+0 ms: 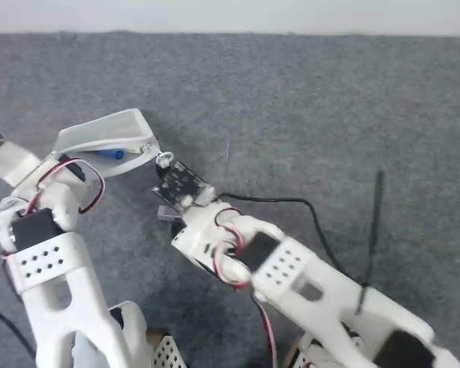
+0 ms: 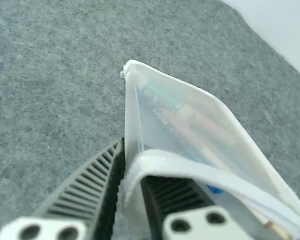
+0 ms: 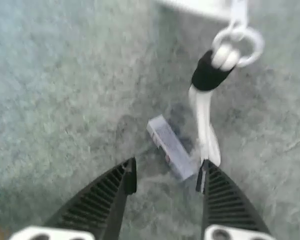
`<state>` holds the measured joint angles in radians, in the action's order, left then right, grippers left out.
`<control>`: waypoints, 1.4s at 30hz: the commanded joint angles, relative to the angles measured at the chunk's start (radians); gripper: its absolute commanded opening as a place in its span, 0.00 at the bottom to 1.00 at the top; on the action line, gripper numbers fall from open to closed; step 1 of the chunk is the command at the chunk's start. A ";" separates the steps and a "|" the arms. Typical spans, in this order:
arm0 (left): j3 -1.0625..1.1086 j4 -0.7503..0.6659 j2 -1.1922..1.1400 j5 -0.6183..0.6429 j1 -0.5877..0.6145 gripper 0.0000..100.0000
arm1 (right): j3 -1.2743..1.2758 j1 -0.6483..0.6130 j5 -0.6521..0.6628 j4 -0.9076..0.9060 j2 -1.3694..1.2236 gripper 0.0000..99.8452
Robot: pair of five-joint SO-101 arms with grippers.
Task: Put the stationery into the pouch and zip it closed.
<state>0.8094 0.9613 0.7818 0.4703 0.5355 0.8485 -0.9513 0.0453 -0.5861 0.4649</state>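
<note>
— As you look down over the grey surface (image 1: 291, 100), where is the pouch (image 1: 107, 142)?
— Over on my left, stood up on edge. Its long axis runs from my left gripper (image 2: 132, 165), which is clamped on one end of it, across to the zip's pull ring (image 1: 163, 159), which points toward my right gripper (image 3: 167, 170).
— Anything inside?
— I see pens (image 2: 190, 117) lying lengthwise, and something blue (image 1: 111, 153).
— And the right gripper?
— About half open, holding nothing. A small grey block (image 3: 171, 147) lies on the surface between its fingers. The pull's white strap (image 3: 205, 115) ends just beside one fingertip.
</note>
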 commanded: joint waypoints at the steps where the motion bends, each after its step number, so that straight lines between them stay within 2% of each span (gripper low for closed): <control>1: -0.022 -0.035 0.014 0.023 -0.006 0.01 | -0.101 -0.008 0.014 -0.008 -0.085 0.19; 15: -0.022 -0.035 0.014 0.023 -0.006 0.01 | -0.218 -0.001 0.014 -0.010 -0.309 0.19; 35: -0.022 -0.037 0.014 0.023 -0.006 0.01 | -0.411 0.091 0.021 -0.012 -0.604 0.19; 42: -0.022 -0.037 0.014 0.023 -0.006 0.01 | -0.531 0.096 0.021 -0.147 -0.691 0.19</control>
<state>0.8094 0.9613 0.7818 0.4703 0.5324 0.4112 -0.8746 0.0560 -0.6720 -0.2194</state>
